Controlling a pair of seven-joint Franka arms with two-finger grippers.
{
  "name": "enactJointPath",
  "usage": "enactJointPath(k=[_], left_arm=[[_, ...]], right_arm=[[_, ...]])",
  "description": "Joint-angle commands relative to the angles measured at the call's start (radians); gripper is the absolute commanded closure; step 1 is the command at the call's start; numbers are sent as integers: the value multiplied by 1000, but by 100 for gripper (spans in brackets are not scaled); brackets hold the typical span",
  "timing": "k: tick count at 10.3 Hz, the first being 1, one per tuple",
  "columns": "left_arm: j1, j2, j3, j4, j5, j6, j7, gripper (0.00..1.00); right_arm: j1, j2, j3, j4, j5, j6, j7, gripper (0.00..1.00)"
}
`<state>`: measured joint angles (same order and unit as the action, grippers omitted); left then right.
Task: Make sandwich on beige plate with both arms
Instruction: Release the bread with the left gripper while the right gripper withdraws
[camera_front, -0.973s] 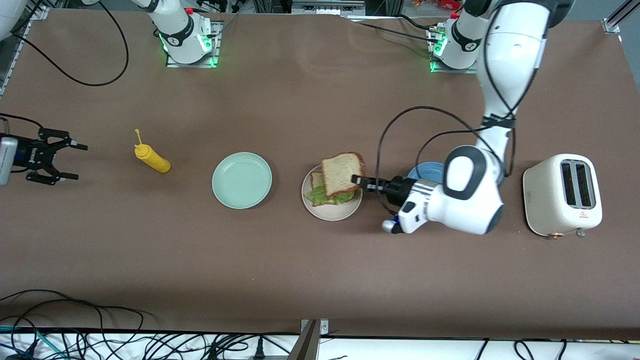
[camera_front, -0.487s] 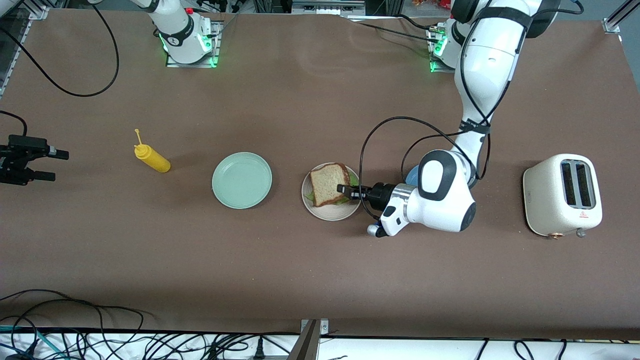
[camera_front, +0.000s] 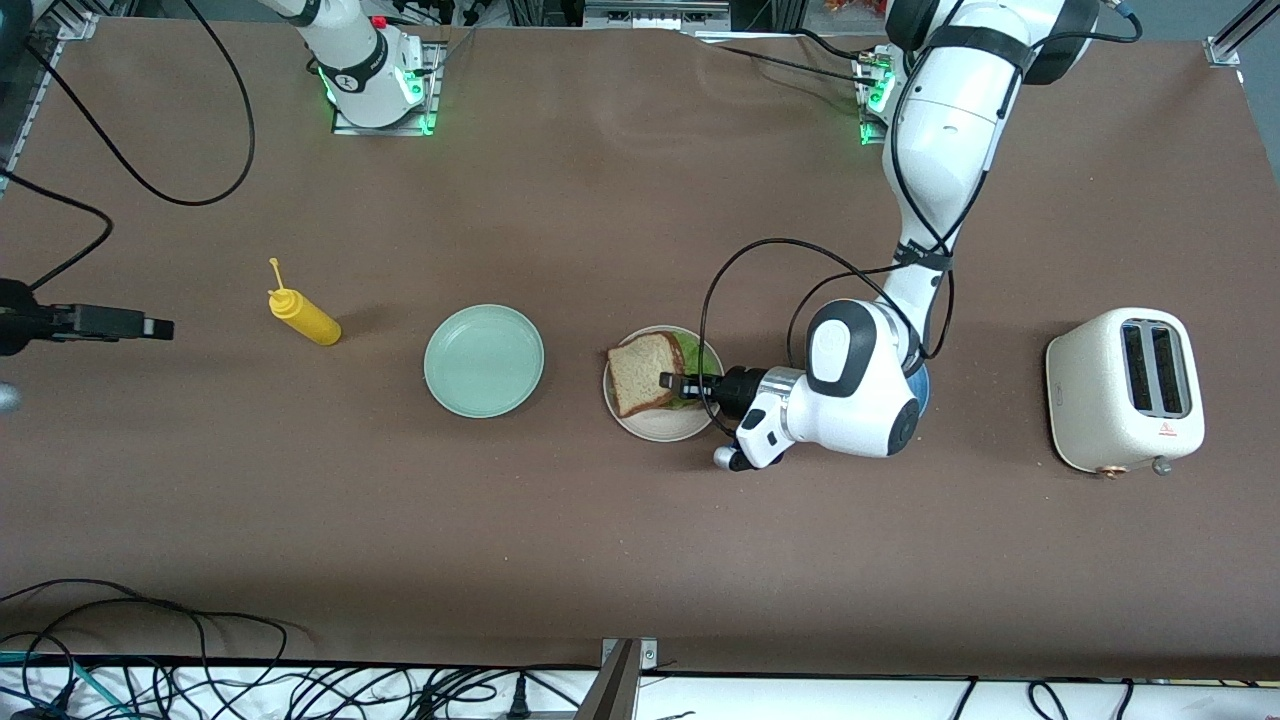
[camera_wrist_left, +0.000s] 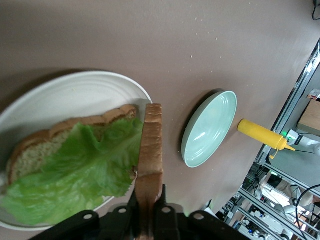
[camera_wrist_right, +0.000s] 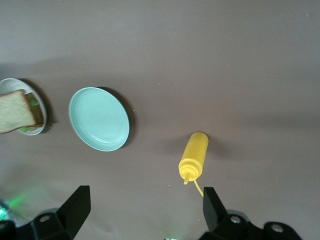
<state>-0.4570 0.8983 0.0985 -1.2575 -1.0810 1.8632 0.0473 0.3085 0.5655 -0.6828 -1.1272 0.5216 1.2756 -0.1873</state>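
Note:
On the beige plate (camera_front: 652, 429) lie a tan bread slice (camera_wrist_left: 45, 145) and a ruffled green lettuce leaf (camera_wrist_left: 80, 170). A second bread slice (camera_front: 640, 373) sits tilted over the lettuce (camera_front: 702, 357), and my left gripper (camera_front: 672, 382) is shut on its crust edge. The left wrist view shows that slice (camera_wrist_left: 150, 150) edge-on between the black fingers of the left gripper (camera_wrist_left: 149, 212). My right gripper (camera_front: 150, 327) waits over the table at the right arm's end, well away from the plate. The right wrist view shows the right gripper (camera_wrist_right: 145, 205) open and empty.
A mint-green plate (camera_front: 484, 360) lies beside the beige plate, toward the right arm's end. A yellow squeeze bottle (camera_front: 305, 318) lies past it. A blue plate (camera_front: 922, 385) is mostly hidden under the left arm. A cream toaster (camera_front: 1125, 388) stands at the left arm's end.
My left gripper has lowered the top slice over the lettuce and shifted it a little. The right gripper has turned and shifted a little at its end.

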Motion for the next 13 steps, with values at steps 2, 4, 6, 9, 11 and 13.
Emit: enactJointPath(k=[2, 4, 6, 9, 11, 13], left_arm=[[49, -5, 9, -3, 114, -12, 74, 0], [79, -10, 10, -3, 214, -35, 72, 0], [135, -48, 13, 13, 350, -96, 68, 0], [199, -120, 29, 13, 576, -197, 56, 0], [227, -191, 36, 4, 738, -289, 54, 0], [262, -251, 46, 1, 892, -399, 52, 0]], right_arm=[[-145, -107, 499, -2, -409, 97, 428, 0], [-247, -188, 673, -144, -456, 167, 574, 2], [-287, -319, 690, -386, -457, 351, 572, 1], [-414, -387, 829, -503, -561, 399, 537, 0], [-453, -409, 870, -548, -558, 464, 543, 0], [-447, -403, 872, -537, -557, 467, 554, 0]])
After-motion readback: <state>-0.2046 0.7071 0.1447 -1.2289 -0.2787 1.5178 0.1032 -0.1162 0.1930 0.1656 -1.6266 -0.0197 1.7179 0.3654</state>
